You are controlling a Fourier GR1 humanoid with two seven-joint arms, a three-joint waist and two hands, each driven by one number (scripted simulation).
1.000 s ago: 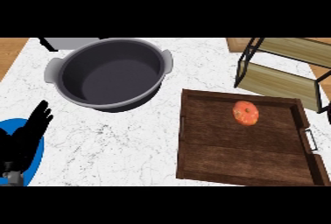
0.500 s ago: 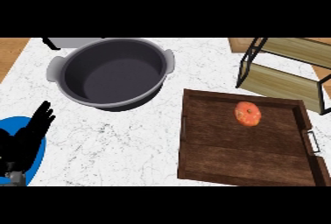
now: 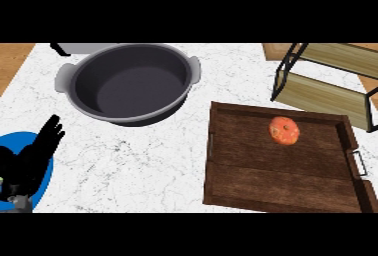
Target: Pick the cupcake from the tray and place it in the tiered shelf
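Note:
An orange cupcake lies on the dark wooden tray, in its far part. The tiered shelf, black frame with light wooden boards, stands behind the tray at the upper right. My left hand rests open at the left edge, fingers pointing up, far from the cupcake. The right hand does not show.
A large dark grey pot with two handles stands at the back left of the white marble counter. A blue round thing lies under my left hand at the lower left edge.
The view has shifted slightly, so everything sits a little to the right in the picture. My left hand stays resting at the left edge.

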